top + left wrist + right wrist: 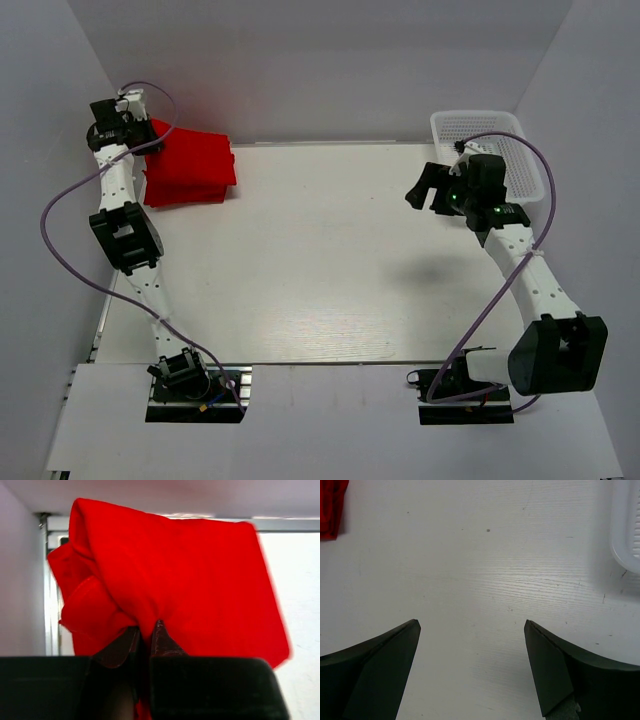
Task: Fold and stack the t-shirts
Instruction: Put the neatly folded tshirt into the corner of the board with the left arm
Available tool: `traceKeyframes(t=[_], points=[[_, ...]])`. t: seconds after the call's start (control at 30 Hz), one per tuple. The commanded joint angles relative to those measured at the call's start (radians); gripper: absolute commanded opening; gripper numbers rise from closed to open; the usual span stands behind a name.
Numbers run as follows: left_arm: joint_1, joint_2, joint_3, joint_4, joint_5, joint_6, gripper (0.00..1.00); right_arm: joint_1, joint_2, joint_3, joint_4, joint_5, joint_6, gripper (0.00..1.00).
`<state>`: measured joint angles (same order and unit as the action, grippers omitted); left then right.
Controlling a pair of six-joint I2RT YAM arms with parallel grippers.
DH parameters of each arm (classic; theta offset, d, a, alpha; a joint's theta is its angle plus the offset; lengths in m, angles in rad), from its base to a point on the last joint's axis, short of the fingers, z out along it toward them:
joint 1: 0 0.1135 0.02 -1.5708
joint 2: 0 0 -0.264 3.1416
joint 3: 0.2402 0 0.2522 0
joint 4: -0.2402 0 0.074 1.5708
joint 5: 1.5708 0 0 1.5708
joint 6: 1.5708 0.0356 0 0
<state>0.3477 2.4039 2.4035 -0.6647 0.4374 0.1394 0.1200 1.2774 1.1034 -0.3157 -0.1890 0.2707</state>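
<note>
A folded bright red t-shirt [188, 165] lies on other red cloth at the far left corner of the table. My left gripper [150, 135] is shut on the far left corner of the top t-shirt [185, 580]; the fingertips [159, 630] pinch a fold of it. My right gripper [428, 190] is open and empty, held above the bare table at the right, beside the basket. In the right wrist view its fingers [545, 660] stand wide apart over the table, and a bit of the red cloth [331, 507] shows at the top left corner.
A white mesh basket [490, 130] stands at the far right corner of the table; its rim shows in the right wrist view [626, 530]. Grey walls close the left, back and right. Purple cables loop off both arms.
</note>
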Motion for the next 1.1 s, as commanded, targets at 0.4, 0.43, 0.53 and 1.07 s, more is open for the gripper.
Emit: traceKeyframes(t=[0.4, 0.43, 0.53, 1.07], points=[[0.022, 0.024, 0.075, 0.051, -0.451, -0.087, 0.44, 0.014, 0.04, 0.073, -0.01, -0.027, 0.035, 0.9], [0.022, 0.015, 0.075, 0.051, -0.463, -0.087, 0.95, 0.015, 0.04, 0.073, -0.014, -0.03, 0.036, 0.9], [0.022, -0.014, 0.063, 0.062, -0.416, -0.092, 1.0, 0.02, 0.036, 0.081, -0.023, -0.032, 0.027, 0.9], [-0.16, -0.212, -0.133, -0.035, -0.245, -0.139, 1.0, 0.02, -0.016, 0.041, -0.063, -0.026, -0.024, 0.9]])
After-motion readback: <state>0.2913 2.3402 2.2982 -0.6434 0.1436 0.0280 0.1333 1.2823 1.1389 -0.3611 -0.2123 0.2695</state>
